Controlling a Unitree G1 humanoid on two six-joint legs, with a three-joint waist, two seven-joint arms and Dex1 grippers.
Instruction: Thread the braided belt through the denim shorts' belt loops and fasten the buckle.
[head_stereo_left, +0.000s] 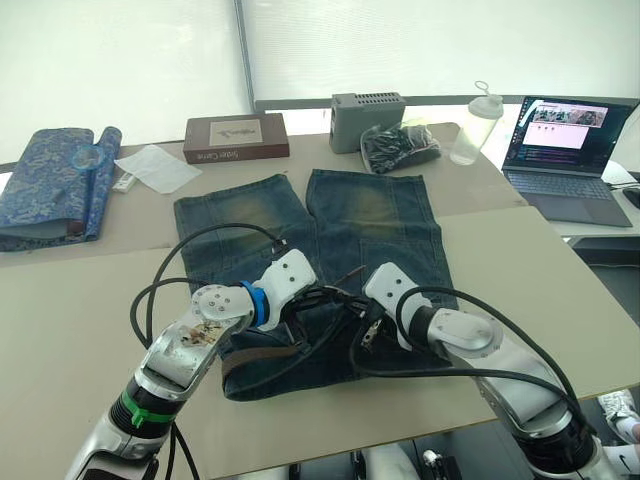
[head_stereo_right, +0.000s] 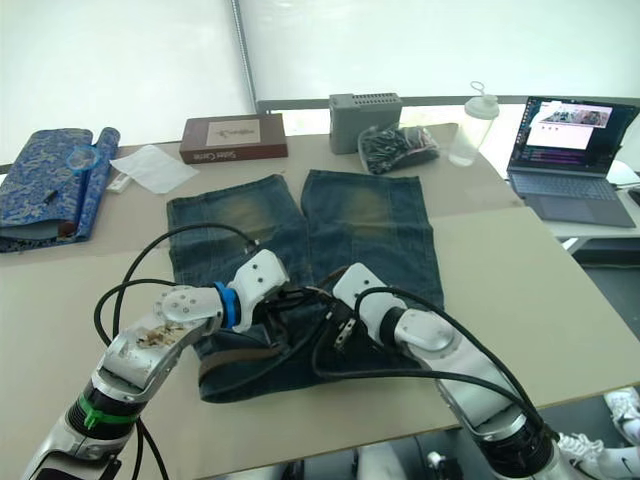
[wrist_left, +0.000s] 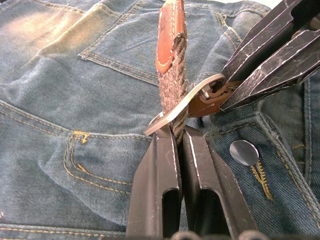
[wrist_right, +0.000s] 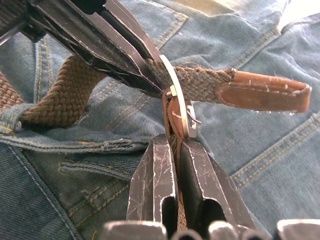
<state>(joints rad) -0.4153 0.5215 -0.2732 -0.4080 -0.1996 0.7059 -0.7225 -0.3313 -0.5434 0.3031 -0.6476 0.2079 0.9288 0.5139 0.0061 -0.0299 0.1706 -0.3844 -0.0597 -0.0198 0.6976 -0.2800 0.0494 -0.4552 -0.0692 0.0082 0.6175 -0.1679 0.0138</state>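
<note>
The denim shorts (head_stereo_left: 370, 215) lie flat on the table, waistband toward me. The braided belt (head_stereo_left: 255, 358) runs brown along that waistband. Both grippers meet at the waistband's middle. My left gripper (wrist_left: 173, 134) is shut on the belt's braided part just behind its leather tip (wrist_left: 170, 35), which pokes through the silver buckle (wrist_left: 186, 104). My right gripper (wrist_right: 175, 142) is shut on the leather tab behind the buckle (wrist_right: 180, 107). In the right wrist view the belt passes under a belt loop (wrist_right: 11, 119). The shorts' metal button (wrist_left: 244, 152) shows beside the buckle.
Along the far side stand a laptop (head_stereo_left: 565, 150), a clear bottle (head_stereo_left: 478, 125), a grey box (head_stereo_left: 368, 120), a black bag (head_stereo_left: 400, 145), a brown book (head_stereo_left: 235, 138), white paper (head_stereo_left: 155, 168) and a blue patterned cloth (head_stereo_left: 55, 180). Black cables loop over the shorts.
</note>
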